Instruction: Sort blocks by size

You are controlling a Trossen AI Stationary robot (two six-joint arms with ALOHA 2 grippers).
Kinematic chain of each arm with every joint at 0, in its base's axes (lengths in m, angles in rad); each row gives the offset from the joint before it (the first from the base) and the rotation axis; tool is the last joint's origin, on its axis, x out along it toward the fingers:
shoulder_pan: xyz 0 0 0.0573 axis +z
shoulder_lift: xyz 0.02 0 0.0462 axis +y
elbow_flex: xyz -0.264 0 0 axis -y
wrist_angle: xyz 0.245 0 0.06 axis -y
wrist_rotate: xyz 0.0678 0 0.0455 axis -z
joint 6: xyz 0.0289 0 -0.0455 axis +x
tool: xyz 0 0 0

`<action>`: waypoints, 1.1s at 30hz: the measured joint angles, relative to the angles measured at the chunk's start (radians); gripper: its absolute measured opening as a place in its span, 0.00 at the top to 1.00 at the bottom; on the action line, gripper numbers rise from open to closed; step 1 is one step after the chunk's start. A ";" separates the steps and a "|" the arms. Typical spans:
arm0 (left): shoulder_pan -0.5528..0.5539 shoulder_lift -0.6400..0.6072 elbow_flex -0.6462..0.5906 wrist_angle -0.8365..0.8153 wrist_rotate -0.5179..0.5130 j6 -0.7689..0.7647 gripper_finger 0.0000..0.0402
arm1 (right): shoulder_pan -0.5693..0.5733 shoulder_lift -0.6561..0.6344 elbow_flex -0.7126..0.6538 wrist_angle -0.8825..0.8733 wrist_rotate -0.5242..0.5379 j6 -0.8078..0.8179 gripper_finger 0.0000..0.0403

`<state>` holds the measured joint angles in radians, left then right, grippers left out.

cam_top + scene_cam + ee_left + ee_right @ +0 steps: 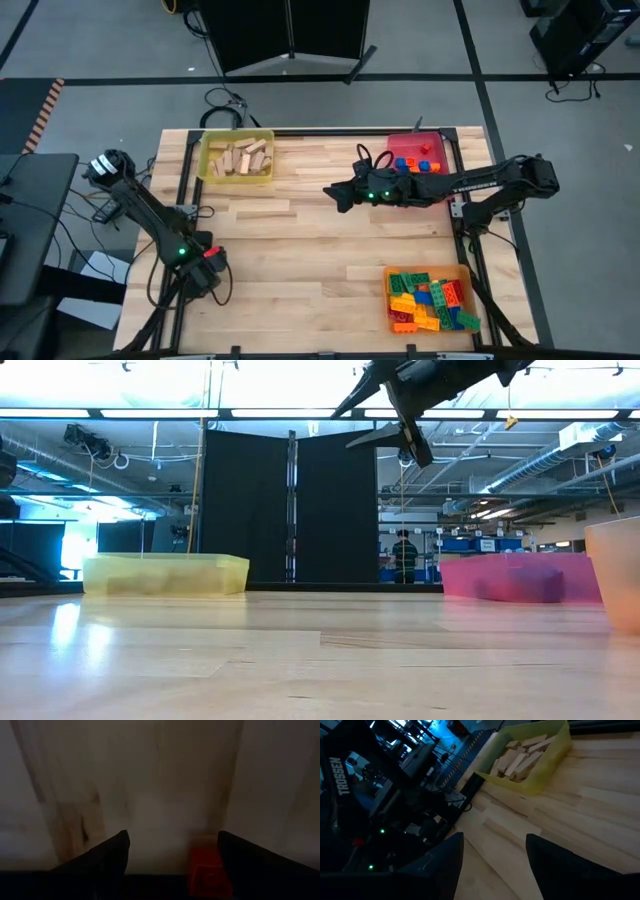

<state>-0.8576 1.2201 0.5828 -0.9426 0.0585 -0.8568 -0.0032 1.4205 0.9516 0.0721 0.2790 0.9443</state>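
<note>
The blocks sit in trays at the desk's edges: tan wooden blocks [238,157] far left, a few bricks [418,162] far right, mixed bricks [430,300] near right, leaving the desk [300,250] middle bare. The right pincer [337,196] hangs above it, parted and empty; the left pincer [208,262] rests at the near-left edge, parted, empty. "TROSSEN" shows on the left arm.

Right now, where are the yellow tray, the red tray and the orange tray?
yellow tray [208,172], high view, left rim.
red tray [404,140], high view, far rim.
orange tray [428,269], high view, far rim.
</note>
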 joint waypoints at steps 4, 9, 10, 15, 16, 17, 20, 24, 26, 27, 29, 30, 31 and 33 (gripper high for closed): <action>0.000 0.000 0.000 0.007 0.007 0.015 0.23 | 0.001 0.000 0.000 0.003 0.000 0.001 0.44; 0.000 0.000 0.000 0.031 0.032 0.014 0.23 | 0.003 0.000 0.000 0.010 0.000 0.007 0.44; 0.000 0.000 0.000 0.045 0.046 0.012 0.23 | 0.003 0.000 0.000 0.010 -0.001 0.007 0.44; -0.001 0.000 0.001 0.065 0.095 0.009 0.23 | 0.012 0.000 0.000 0.010 -0.001 -0.001 0.44; -0.001 0.000 0.001 0.059 0.098 0.009 0.23 | 0.015 0.000 0.000 0.010 -0.001 -0.002 0.44; -0.001 0.000 0.001 0.053 0.103 0.009 0.23 | 0.017 0.000 0.000 0.009 -0.001 -0.002 0.44; -0.007 0.000 0.001 0.037 0.121 0.008 0.23 | 0.025 0.000 0.000 0.009 -0.002 -0.003 0.44; -0.038 0.000 0.001 0.005 0.135 -0.017 0.23 | 0.034 0.000 0.000 0.009 -0.002 -0.004 0.44; -0.055 0.000 0.001 0.001 0.134 -0.026 0.23 | 0.035 0.000 0.000 0.009 -0.002 -0.005 0.44; -0.062 0.000 0.001 0.004 0.134 -0.033 0.23 | 0.035 0.000 0.000 0.009 -0.002 -0.005 0.44; -0.075 0.000 0.001 0.005 0.133 -0.038 0.23 | 0.035 0.000 0.000 0.009 -0.002 -0.005 0.44; -0.082 0.000 0.001 0.005 0.125 -0.038 0.23 | 0.035 0.000 0.000 0.009 -0.002 -0.005 0.44; -0.089 0.000 0.001 0.005 0.114 -0.038 0.23 | 0.035 0.000 0.000 0.009 -0.002 -0.005 0.44; -0.102 0.001 0.001 0.007 0.093 -0.039 0.23 | 0.035 0.000 0.000 0.009 -0.002 -0.005 0.44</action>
<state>-0.9596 1.2207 0.5842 -0.9353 0.1515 -0.8955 0.0319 1.4208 0.9516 0.0811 0.2774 0.9398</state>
